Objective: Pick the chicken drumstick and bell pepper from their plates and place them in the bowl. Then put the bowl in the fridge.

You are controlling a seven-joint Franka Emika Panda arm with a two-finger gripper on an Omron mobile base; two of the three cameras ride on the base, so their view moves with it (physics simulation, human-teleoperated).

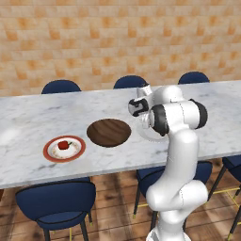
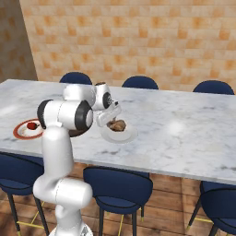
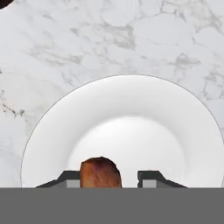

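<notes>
The chicken drumstick (image 3: 100, 173), golden-brown, sits between my fingertips over the plain white plate (image 3: 131, 109). My gripper (image 3: 109, 177) is shut on it, low over that plate. From the right base view the drumstick (image 2: 116, 125) lies at the plate (image 2: 124, 136) under the gripper (image 2: 110, 120). The dark wooden bowl (image 1: 109, 132) stands empty to the left of this plate (image 1: 147, 135). Further left, the red bell pepper (image 1: 63, 145) rests on the red-rimmed plate (image 1: 49, 151). The fridge is out of view.
Everything stands on a long marble counter (image 1: 28, 117) with a brick wall behind it. Blue chairs line the far side (image 1: 61, 87) and the near side (image 1: 56, 202). The counter's right half (image 2: 184, 124) carries nothing.
</notes>
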